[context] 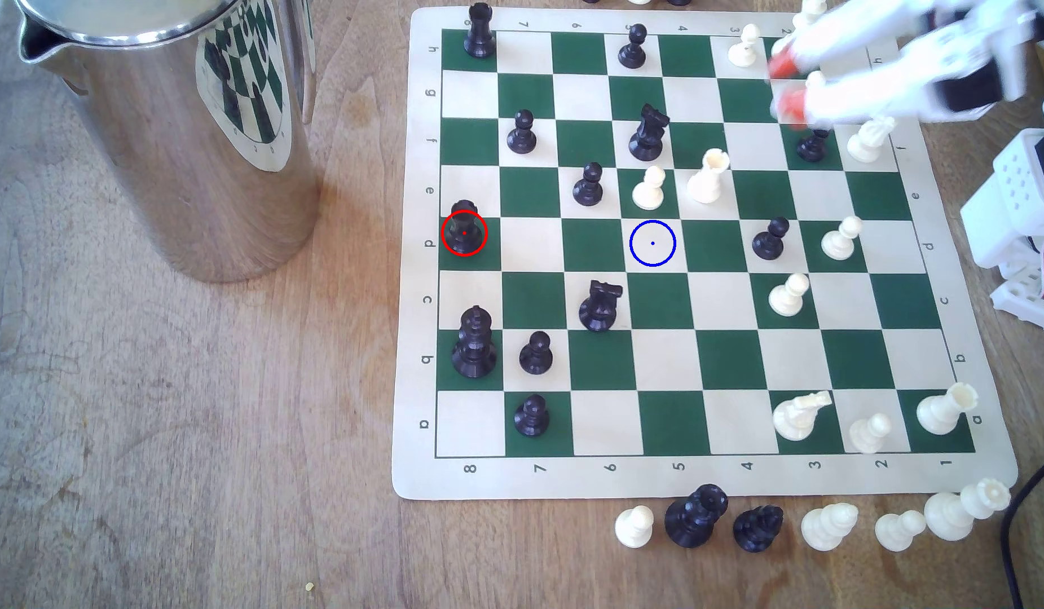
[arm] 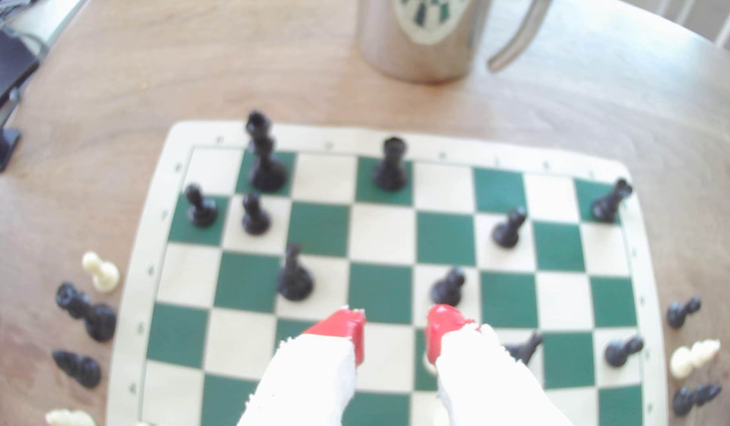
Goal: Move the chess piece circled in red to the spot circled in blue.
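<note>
So we've got the black rook with the red ring around it standing upright on a green square at the exterior view's left edge of the chessboard, in the row marked d. In the wrist view that same rook sits on a green square in the board's far row, on the side toward the steel jug.

The blue-ringed cream square is in the same row as the rook, three squares toward the exterior view's right, with nothing standing on it. A white pawn is on the green square just above it in the exterior view, and a white rook is next to that pawn.

The gripper is way over at the exterior view's upper right corner of the board, well apart from both the rook and the target (it's blurry there). In the wrist view the gripper has its red-tipped jaws spread apart with nothing between them, just board squares showing through the gap.

Captured pieces are lined up on the wooden table just past the board's near edge.
</note>
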`<control>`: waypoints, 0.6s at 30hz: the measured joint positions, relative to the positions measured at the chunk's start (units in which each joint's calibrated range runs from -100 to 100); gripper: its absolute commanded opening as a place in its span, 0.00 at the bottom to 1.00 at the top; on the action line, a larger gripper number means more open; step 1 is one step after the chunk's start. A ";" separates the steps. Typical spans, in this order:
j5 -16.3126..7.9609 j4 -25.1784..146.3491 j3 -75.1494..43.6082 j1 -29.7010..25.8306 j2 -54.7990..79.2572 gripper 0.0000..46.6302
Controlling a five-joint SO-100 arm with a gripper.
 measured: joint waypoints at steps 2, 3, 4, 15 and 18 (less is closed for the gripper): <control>-0.59 1.04 -3.52 -0.44 3.69 0.31; -0.93 1.51 -5.87 -0.52 6.20 0.33; -1.47 1.91 -9.76 -0.52 10.56 0.34; -3.03 -0.72 -22.23 -0.44 31.84 0.35; -3.03 -2.55 -26.03 -0.52 39.46 0.36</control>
